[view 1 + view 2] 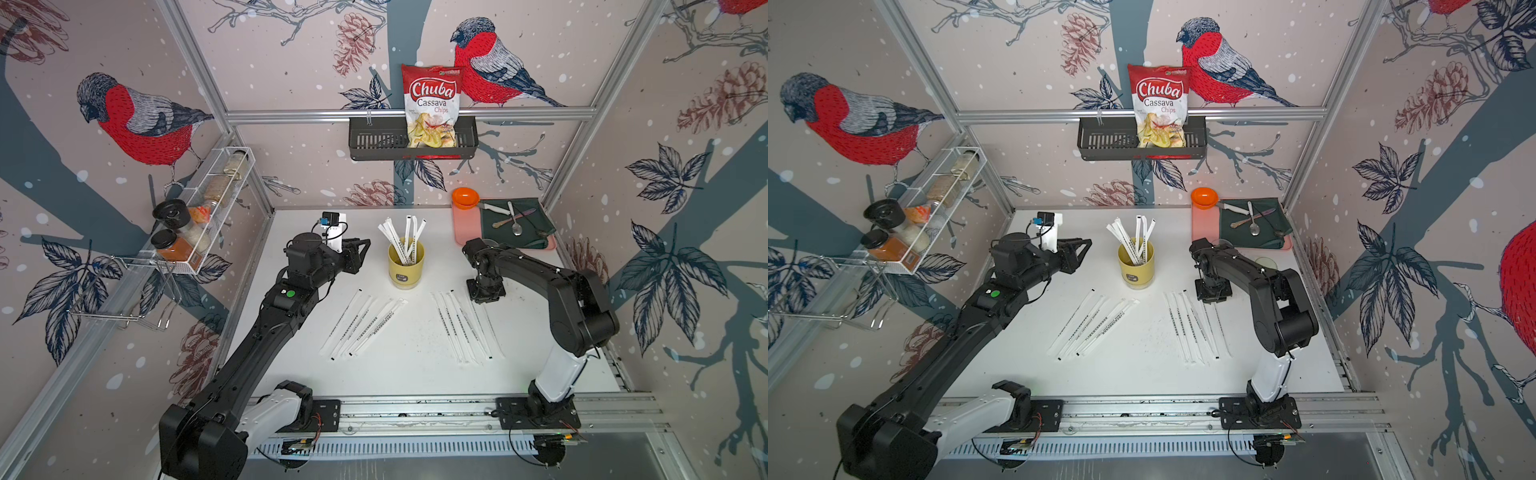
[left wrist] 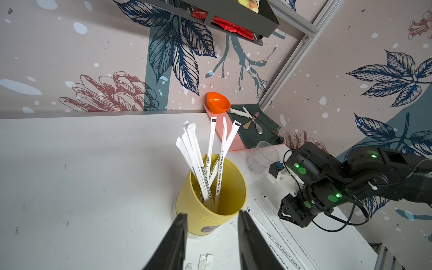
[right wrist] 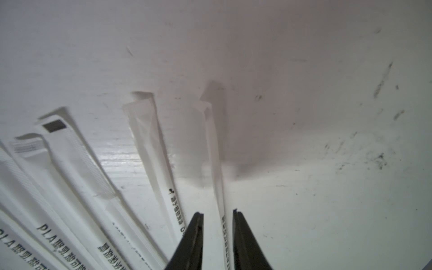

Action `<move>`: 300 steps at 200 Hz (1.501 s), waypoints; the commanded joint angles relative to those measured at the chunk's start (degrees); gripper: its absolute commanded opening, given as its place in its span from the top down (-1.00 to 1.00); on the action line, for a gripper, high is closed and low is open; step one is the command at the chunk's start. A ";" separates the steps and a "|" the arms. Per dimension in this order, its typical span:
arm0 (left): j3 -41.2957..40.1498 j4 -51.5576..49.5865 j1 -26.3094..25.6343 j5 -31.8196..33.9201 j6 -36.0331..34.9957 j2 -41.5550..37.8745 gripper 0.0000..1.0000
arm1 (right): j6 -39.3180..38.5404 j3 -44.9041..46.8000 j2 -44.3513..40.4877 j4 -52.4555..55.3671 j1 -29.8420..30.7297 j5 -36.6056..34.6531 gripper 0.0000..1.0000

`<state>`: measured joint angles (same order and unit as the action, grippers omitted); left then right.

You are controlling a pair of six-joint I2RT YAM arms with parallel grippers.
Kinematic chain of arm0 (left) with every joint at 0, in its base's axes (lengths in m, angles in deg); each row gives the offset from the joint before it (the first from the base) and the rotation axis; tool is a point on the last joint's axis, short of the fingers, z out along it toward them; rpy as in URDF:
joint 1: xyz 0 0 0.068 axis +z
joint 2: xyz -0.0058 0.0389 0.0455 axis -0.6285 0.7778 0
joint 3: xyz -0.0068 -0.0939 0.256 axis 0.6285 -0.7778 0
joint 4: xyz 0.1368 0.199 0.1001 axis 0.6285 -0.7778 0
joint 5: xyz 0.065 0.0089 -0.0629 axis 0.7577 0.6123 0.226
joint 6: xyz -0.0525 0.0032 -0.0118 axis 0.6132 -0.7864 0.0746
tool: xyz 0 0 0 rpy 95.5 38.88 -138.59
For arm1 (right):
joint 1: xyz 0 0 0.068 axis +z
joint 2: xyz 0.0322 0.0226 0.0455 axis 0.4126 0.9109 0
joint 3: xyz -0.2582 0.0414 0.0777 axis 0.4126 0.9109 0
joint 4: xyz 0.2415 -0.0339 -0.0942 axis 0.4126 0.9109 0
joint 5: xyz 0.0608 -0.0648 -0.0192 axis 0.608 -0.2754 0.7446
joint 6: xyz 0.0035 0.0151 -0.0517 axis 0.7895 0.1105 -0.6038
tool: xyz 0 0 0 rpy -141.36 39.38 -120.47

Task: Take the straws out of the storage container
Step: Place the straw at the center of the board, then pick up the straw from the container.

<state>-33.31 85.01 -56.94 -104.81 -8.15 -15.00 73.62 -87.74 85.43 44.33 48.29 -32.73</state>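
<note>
Nearest, one front rail (image 1: 415, 409) carries two arms, the left arm (image 1: 266, 332) and the right arm (image 1: 577, 307). Past it, straws lie flat on the white table (image 1: 415, 374) in two loose groups: a left fan (image 1: 345, 324) of about four and a right fan (image 1: 471, 324) of about six. The right gripper (image 1: 485, 293) points straight down at the far end of the right fan. Only its wrist view shows the jaws: a little apart, straddling one lying straw (image 3: 216, 163) without pinching it.

Farther back, the single storage container (image 1: 405, 266) stands upright between the two grippers. About six upright straws (image 1: 409, 232) fan out above its rim. The left gripper (image 1: 365, 245) hovers high up, well short of it, jaws parted and empty; its wrist view puts the container beyond the fingertips. That view also shows one clear glass (image 2: 263, 156), which the right arm largely hides in the top views.

At the back, one pink tray (image 1: 461, 228) holds an orange bowl (image 1: 465, 197), a green cloth (image 1: 528, 208) and at least four pieces of cutlery (image 1: 515, 226).
</note>
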 commanded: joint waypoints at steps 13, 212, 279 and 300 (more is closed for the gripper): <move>0.09 3.04 0.24 0.58 -0.31 0.69 0.21 | 1.58 -2.50 -4.81 1.52 0.55 0.66 0.47; 14.89 2.35 -5.86 12.10 5.18 27.50 0.45 | 1.70 4.10 -32.03 -19.36 0.09 4.60 0.49; 17.74 1.81 -5.67 12.81 3.96 31.16 0.41 | 1.10 4.68 -31.53 -19.80 -0.32 4.98 0.49; 18.91 1.82 -5.32 12.38 3.69 32.41 0.42 | 1.11 4.54 -31.19 -19.78 -0.31 5.14 0.49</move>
<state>-15.71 86.17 -62.71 -92.61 -3.45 16.50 75.50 -83.17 53.96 25.82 47.94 -28.20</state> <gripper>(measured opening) 0.293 0.253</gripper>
